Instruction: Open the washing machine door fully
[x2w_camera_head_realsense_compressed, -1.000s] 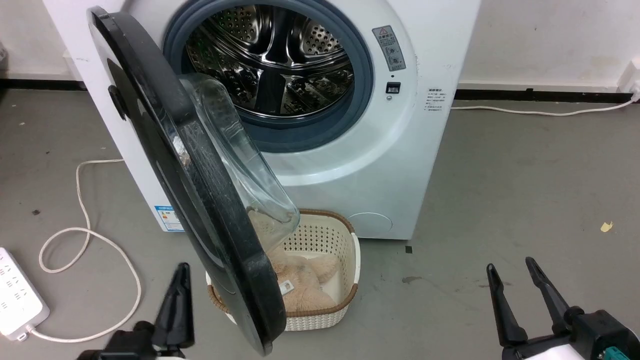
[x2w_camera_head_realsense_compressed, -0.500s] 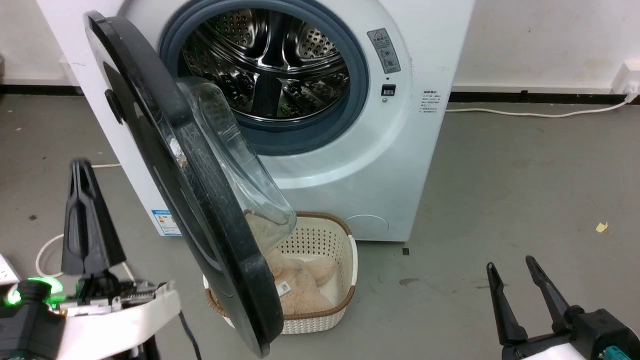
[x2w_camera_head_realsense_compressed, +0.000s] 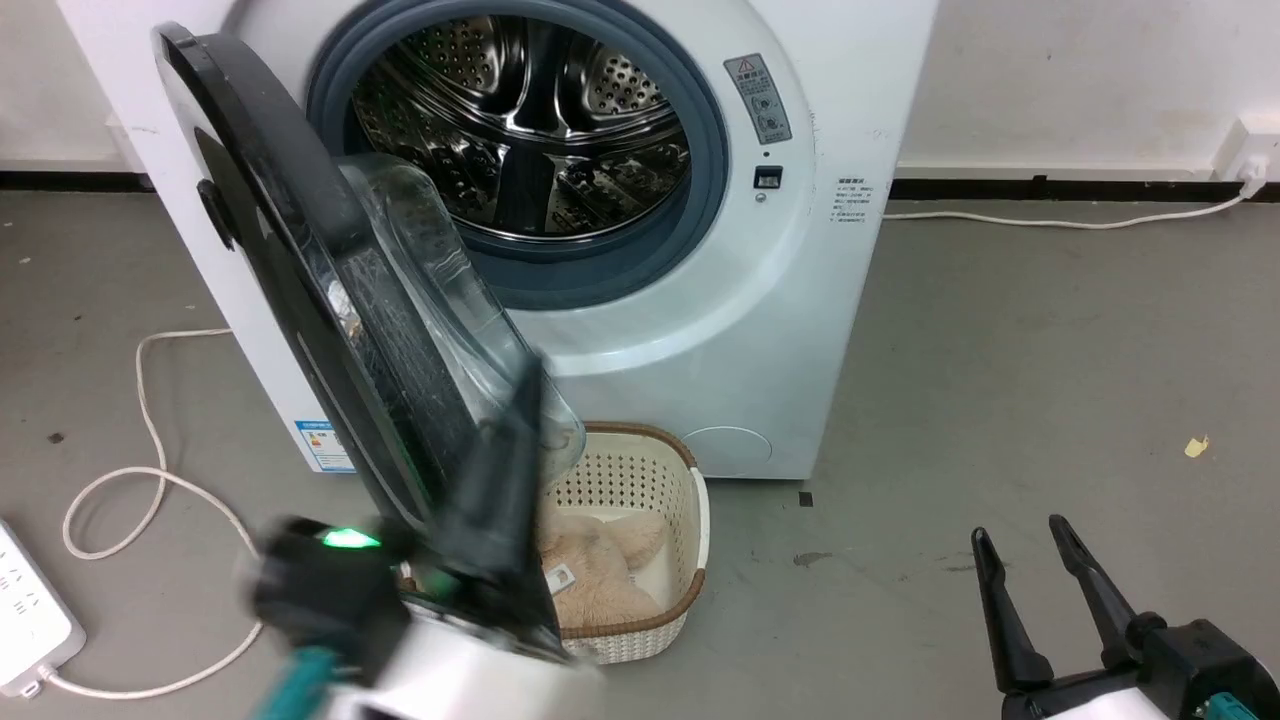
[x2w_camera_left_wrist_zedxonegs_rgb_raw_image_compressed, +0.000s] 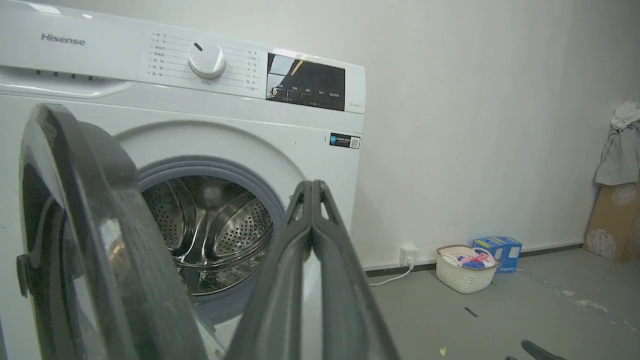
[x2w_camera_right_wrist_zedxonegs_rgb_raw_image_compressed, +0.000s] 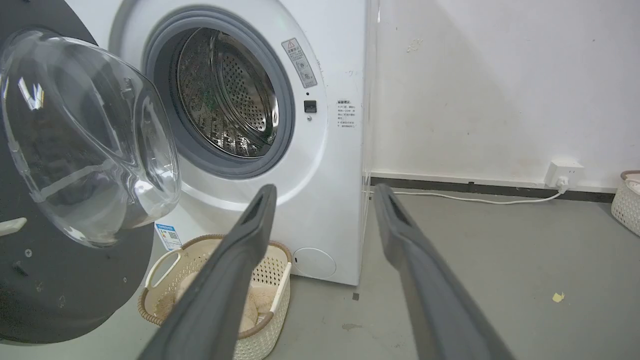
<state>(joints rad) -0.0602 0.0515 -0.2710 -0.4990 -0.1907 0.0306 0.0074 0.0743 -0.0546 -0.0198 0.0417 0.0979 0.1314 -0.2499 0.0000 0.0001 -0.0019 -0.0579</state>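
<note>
Door (x2w_camera_head_realsense_compressed: 330, 300) roughly half open, more swing needed; left hand (x2w_camera_left_wrist_zedxonegs_rgb_raw_image_compressed: 312, 190) pressed closed, empty, by its inner side; right hand (x2w_camera_head_realsense_compressed: 1020, 535) spread, empty.

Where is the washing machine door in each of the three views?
Head view: the washing machine door, left of centre, swung open.
Left wrist view: the door, left side, nearly edge-on.
Right wrist view: the door, far left, glass bowl showing.
Shared landmark: the steel drum, right of the door everywhere.
</note>
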